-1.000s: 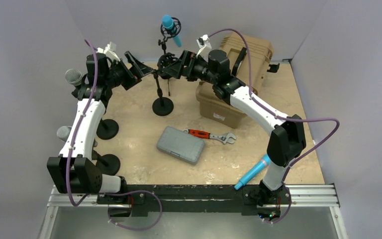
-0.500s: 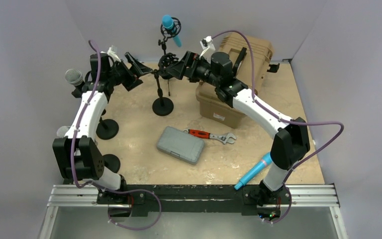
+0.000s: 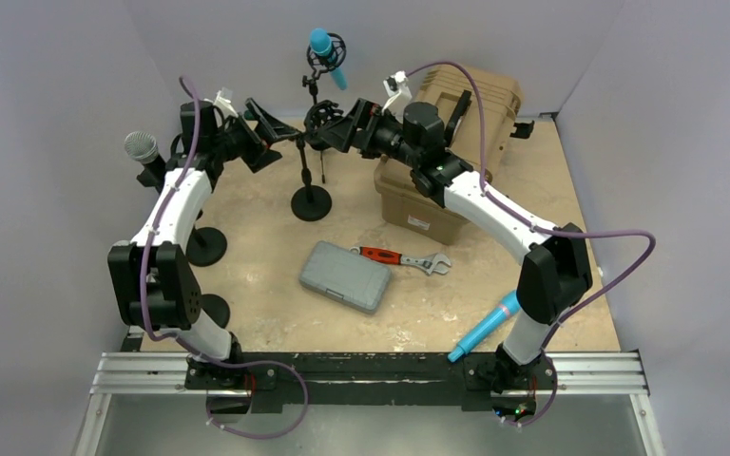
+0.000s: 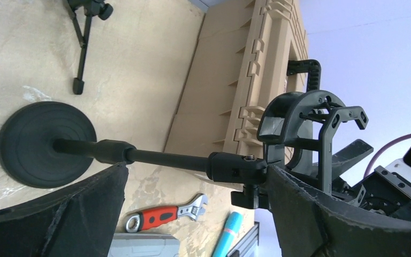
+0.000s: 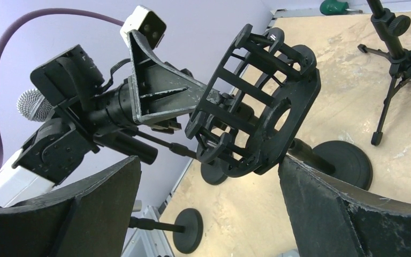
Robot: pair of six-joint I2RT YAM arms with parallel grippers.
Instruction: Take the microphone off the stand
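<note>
The black stand (image 3: 306,169) rises from a round base (image 3: 311,202) at mid-table, and the shock mount (image 3: 321,118) on top of it holds nothing. My left gripper (image 3: 280,141) is open at the stand's left, and the pole (image 4: 166,159) crosses just past its fingertips (image 4: 195,171). From the right, my right gripper (image 3: 336,128) stands open, the empty mount (image 5: 257,107) just beyond its tips (image 5: 208,160). A blue microphone (image 3: 485,327) lies on the table by the right arm's base. Another blue microphone (image 3: 326,54) sits in a tripod stand behind.
A silver microphone (image 3: 140,147) is on a stand at the left, with a second round base (image 3: 211,310) nearer. A tan case (image 3: 447,152) stands at the back right. A grey box (image 3: 345,276) and a red-handled wrench (image 3: 401,258) lie mid-table.
My left arm's elbow has swung back while its gripper stayed by the stand, and its jaws have spread a little. The right arm has barely moved.
</note>
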